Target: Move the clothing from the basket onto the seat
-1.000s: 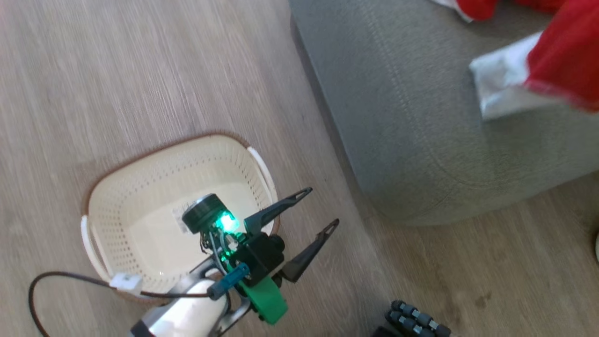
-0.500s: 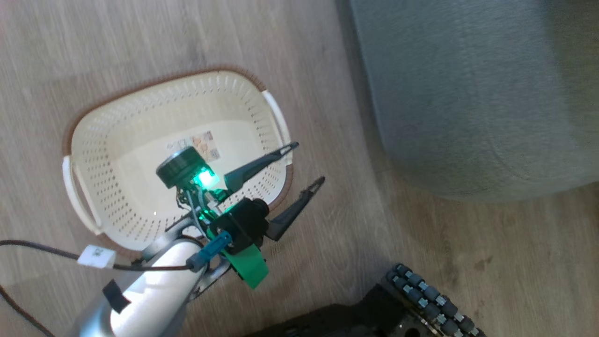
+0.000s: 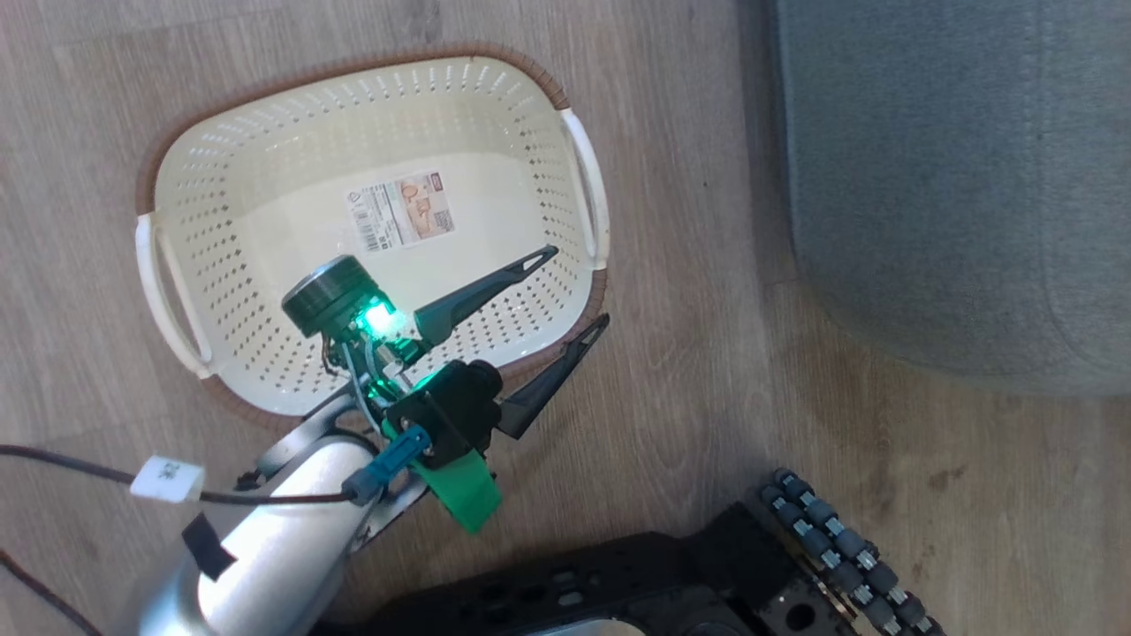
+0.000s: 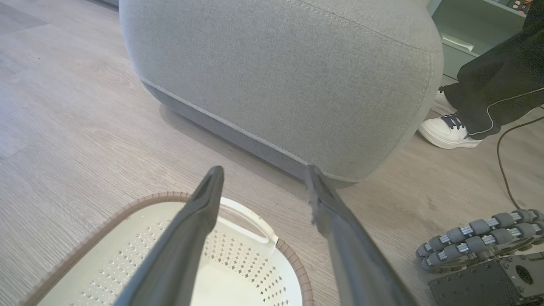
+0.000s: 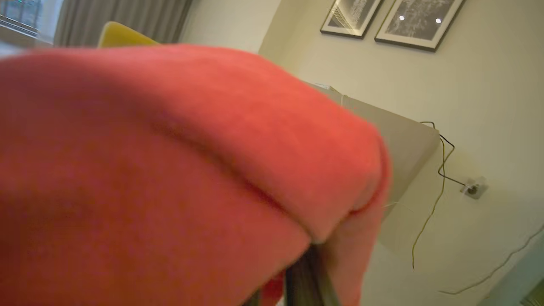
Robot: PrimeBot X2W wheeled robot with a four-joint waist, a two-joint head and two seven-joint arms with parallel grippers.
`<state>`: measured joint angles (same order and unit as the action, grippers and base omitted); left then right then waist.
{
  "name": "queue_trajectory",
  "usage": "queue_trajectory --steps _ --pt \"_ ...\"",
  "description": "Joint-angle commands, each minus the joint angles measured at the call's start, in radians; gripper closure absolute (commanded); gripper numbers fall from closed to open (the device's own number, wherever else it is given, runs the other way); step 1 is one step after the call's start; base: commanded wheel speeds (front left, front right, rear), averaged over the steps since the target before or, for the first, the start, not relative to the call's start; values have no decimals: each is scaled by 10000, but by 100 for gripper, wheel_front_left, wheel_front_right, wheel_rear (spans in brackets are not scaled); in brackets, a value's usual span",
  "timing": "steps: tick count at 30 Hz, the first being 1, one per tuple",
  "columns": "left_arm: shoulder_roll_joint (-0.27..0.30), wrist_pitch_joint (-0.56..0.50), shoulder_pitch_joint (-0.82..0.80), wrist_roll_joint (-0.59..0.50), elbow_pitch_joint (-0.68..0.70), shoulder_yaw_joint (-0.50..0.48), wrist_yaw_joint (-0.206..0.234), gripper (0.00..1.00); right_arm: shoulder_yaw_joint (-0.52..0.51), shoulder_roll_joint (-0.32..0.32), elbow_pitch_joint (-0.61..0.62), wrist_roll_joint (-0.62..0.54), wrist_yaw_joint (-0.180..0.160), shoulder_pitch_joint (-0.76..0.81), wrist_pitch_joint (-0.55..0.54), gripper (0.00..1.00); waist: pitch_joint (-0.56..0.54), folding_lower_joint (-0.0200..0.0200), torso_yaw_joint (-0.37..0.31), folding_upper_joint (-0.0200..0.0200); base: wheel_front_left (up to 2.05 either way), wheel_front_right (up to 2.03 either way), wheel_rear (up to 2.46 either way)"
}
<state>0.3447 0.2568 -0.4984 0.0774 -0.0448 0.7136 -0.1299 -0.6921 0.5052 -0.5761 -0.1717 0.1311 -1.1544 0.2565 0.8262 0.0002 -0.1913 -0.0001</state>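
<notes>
Near the rounded corner of your sofa seat [image 4: 276,76], a person's white shoe [image 4: 450,132] and dark trouser leg [image 4: 497,80] stand on the wood floor [image 4: 63,127]. The robot's roller-wheeled base [image 3: 831,556] sits on the floor in front of the seat. The basket [image 3: 265,141] rests on the floor near the seat, not touching it, and a paper label [image 3: 402,210] shows on its bottom. Your left gripper [image 3: 579,285] hovers over the basket's near rim with its fingers spread wide, pointing toward the seat. Your right gripper [image 5: 304,278] points up at a wall with framed pictures [image 5: 391,17]. The red garment [image 5: 170,170] drapes over it, and its fingers sit close together, pinching the bunched cloth.
</notes>
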Motion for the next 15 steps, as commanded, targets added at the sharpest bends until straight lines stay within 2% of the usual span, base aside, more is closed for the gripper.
queue_trajectory --steps 1,5,15 --pt "111 49 -46 -82 370 -201 -8 0 -371 293 81 -204 -4 -187 -55 100 104 -2 98 1 0 0 0" --pt "88 49 -38 -102 396 -281 -8 0 -1042 123 -1114 -1100 -4 -590 -280 100 267 -2 166 1 0 0 0" --pt "152 49 22 -163 421 -478 -8 0 -282 165 -3858 -1920 -4 -1222 -926 100 444 -2 171 1 0 0 0"
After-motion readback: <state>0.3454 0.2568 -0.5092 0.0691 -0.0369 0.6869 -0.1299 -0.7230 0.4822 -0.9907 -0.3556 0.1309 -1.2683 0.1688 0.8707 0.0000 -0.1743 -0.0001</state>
